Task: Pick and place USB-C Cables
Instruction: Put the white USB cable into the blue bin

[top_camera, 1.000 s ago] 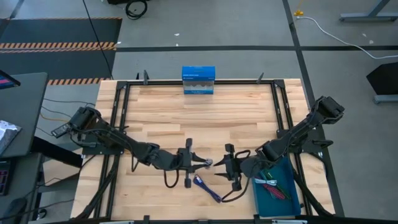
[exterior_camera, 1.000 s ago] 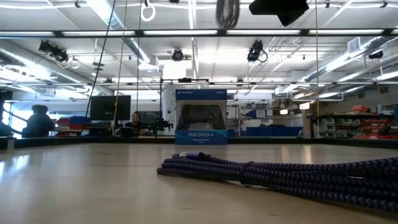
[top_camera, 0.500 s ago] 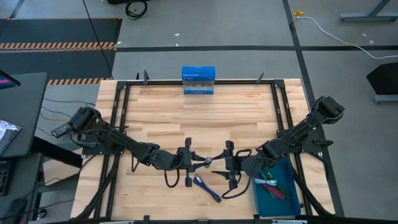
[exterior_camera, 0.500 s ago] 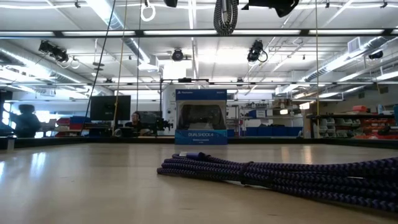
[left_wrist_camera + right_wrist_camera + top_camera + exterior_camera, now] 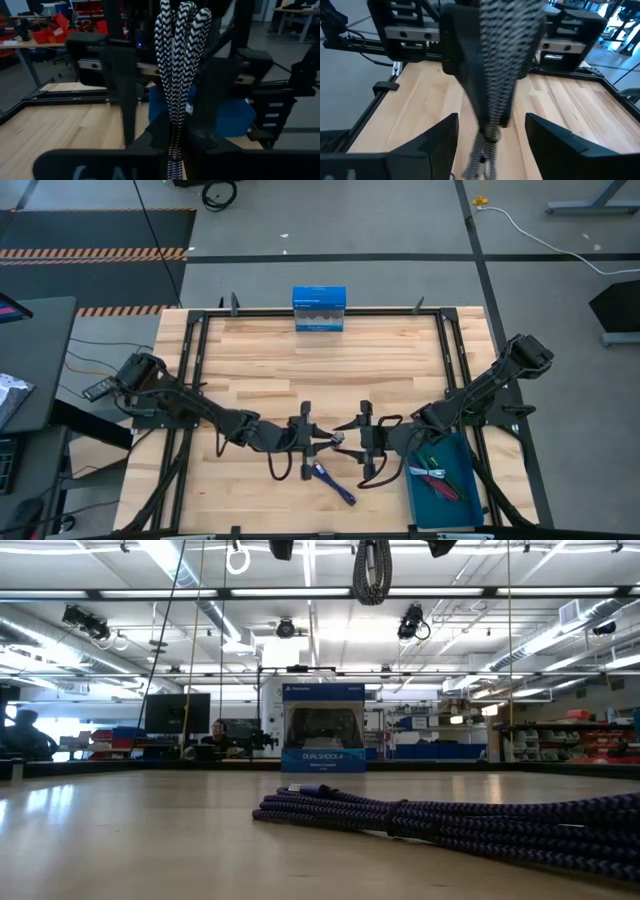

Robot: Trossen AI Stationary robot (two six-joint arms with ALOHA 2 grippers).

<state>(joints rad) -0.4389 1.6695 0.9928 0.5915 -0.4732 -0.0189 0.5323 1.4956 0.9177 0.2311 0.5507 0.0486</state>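
My left gripper is shut on a grey braided USB-C cable bundle above the middle of the table, near its front. My right gripper faces it, open. Its two fingers stand on either side of the bundle, with a gap showing on each side. In the low view the bundle's looped end shows at the top, high above the wood. A navy cable lies flat on the table just nearer than the grippers, and it fills the low view's foreground. My left gripper pinches the grey bundle near its middle between its two fingers, coming roughly level from the table's left. The strands run up and down from the fingertips. The bundle is lifted clear of the table.
A blue bin at the table's near right corner holds several cables. The upright blue-and-white box stands at the middle of the far edge. Black frame rails run along the table's sides. Bare wood lies between the grippers and the box.
My right gripper has moved left toward my left gripper, so its open fingers now flank the grey bundle. My right gripper has drifted slightly toward the far edge. In the low view more of the bundle shows, and the dark gripper body beside it has mostly left the picture.
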